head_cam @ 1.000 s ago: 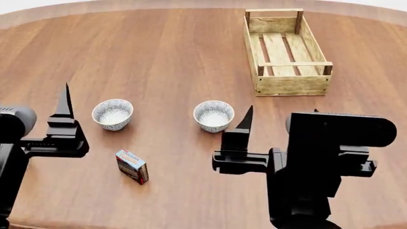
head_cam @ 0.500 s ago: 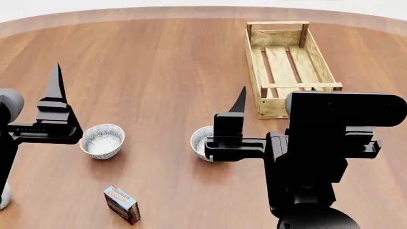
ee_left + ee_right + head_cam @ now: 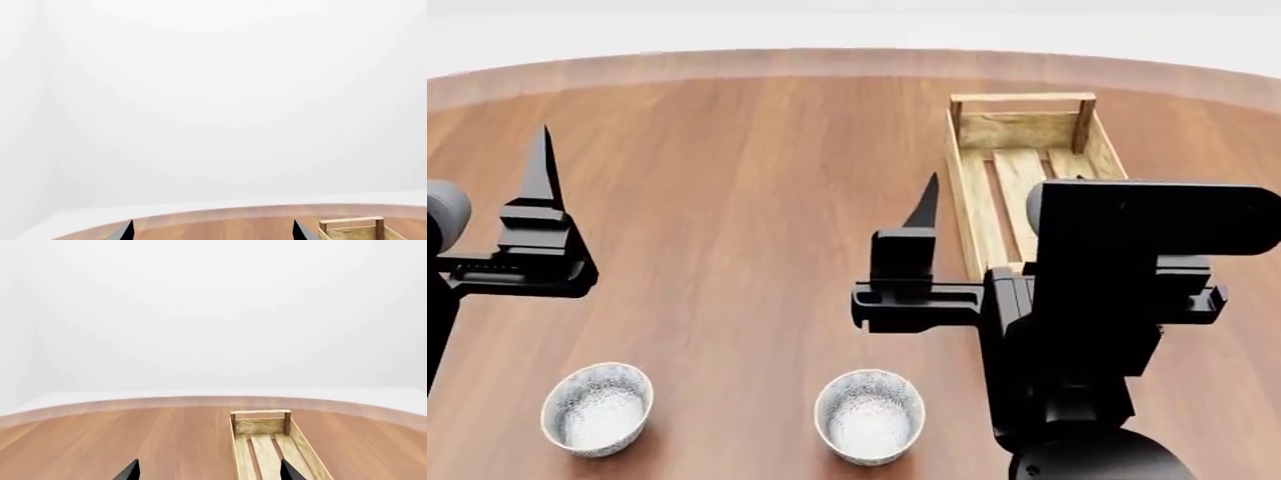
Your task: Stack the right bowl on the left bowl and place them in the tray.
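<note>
Below right pincer (image 3: 922,215), right bowl (image 3: 870,415)

Tray (image 3: 974,205) near end behind right arm (image 3: 1094,330)

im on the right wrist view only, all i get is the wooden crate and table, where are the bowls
Observer: Both small white speckled bowls sit on the brown wooden table near the robot, behind your camera: the left bowl and the right bowl, side by side and apart.
Operator: either one picked up
Observer: No. The right gripper and left gripper are both open and empty, raised above the table.
Operator: crate got anything in it
Observer: The part of the long light-wood slatted tray that the head view shows is empty; the right arm hides its near end.
</note>
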Controlling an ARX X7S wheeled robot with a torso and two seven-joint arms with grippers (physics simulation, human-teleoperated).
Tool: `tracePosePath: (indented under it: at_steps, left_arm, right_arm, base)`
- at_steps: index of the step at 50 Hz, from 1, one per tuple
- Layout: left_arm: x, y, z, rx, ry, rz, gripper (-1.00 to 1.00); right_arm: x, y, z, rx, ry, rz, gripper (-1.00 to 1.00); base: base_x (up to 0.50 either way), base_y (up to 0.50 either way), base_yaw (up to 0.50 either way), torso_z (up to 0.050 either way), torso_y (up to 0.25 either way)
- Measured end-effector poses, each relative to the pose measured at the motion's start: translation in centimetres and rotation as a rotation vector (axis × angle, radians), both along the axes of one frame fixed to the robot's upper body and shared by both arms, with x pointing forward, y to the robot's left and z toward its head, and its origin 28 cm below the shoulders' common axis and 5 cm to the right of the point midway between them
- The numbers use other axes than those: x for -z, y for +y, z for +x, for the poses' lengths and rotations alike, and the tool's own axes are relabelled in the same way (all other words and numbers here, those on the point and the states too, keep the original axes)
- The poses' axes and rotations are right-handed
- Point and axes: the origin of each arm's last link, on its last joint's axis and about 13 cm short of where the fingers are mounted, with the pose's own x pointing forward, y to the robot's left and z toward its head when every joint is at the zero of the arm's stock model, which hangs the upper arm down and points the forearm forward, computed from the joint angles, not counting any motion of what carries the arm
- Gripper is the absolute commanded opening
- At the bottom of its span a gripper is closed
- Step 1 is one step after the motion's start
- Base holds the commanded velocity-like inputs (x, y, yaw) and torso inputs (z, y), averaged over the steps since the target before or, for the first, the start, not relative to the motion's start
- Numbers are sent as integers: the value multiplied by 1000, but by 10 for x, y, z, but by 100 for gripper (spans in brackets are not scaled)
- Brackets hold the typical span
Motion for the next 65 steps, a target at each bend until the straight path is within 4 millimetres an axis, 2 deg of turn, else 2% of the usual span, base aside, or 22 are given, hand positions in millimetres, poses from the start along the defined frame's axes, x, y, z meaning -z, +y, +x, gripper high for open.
tracePosePath:
  at_steps: [37,51,65]
  left_arm:
    - [1,0,1,3,1,3,100]
    - [1,1,0,5,0,3,100]
    - [0,2,-1,2,-2,3,100]
  right_arm:
    - [0,0,1,-27,24,17,100]
    - [1,-1,4,-25,76,32,100]
    - [3,-3,3,-56,282,25,100]
  base:
    - [500,0,0,0,1]
    - [0,0,0,0,0]
    - [0,0,0,0,0]
